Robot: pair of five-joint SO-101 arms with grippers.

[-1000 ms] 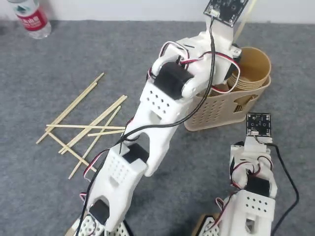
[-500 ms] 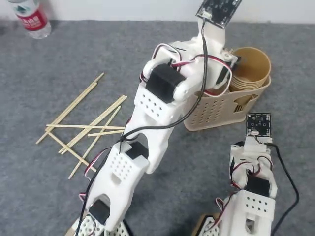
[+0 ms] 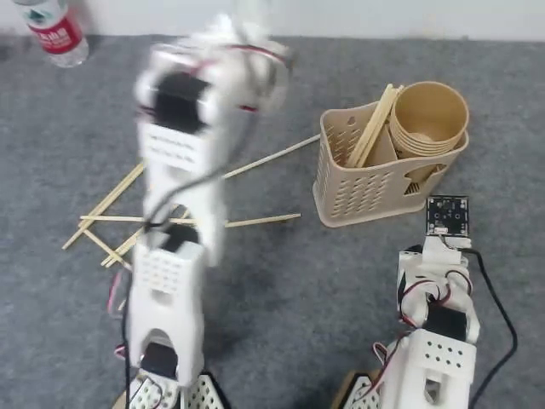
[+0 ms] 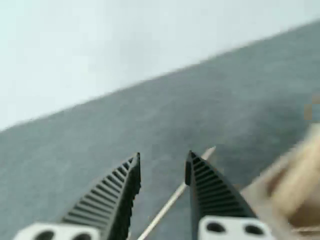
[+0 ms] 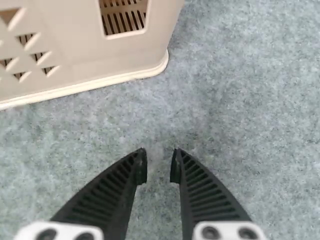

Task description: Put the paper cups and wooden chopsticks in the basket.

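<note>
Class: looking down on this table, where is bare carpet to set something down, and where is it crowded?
Bare: carpet between the left arm and right arm, in front of the basket; also between the bottle and the loose chopsticks. Crowded: around those chopsticks.

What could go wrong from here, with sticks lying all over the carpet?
The leaning chopsticks stick out over the rim of the basket; a knock might tip them out. The crossed chopsticks lie flat and overlapping on the carpet, so the open left tool may slip off them or drag several at once.
</note>
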